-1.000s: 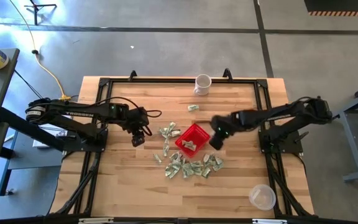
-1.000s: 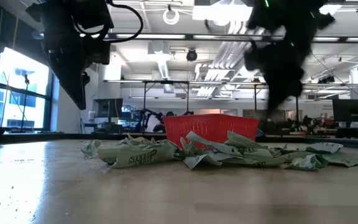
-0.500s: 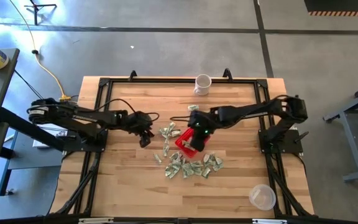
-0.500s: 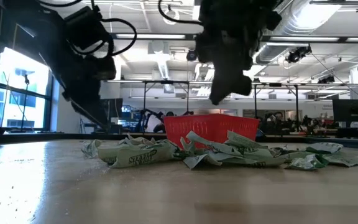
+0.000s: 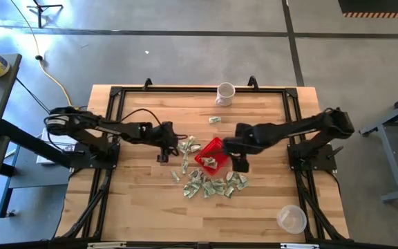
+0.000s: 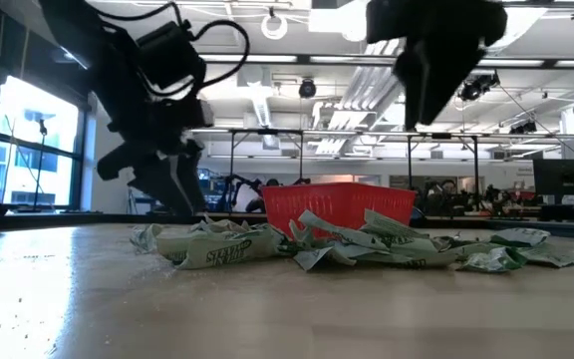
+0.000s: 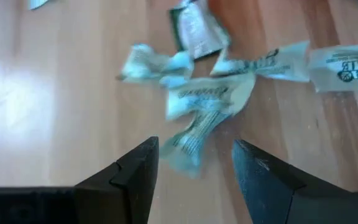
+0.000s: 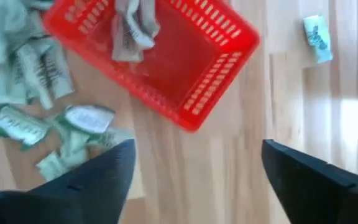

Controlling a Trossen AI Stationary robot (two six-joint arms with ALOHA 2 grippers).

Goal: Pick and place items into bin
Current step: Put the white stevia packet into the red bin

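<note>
- Sorting crumpled paper pieces [image 5: 213, 183] into the red basket [image 5: 213, 153], which sits just ahead of my right gripper [image 5: 240, 163]; those fingers stand wide apart and empty, some pieces already lying inside.
- Next I need my left gripper [image 5: 163, 156] to lower and close on the piece [image 7: 194, 134] just ahead of its half-open fingers.
- Since half a second ago, my right gripper has pulled back off the basket and opened.

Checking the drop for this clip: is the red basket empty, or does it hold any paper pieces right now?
Not empty. The red basket holds crumpled paper pieces, seen in the right wrist and high views; much of its floor is bare.
</note>
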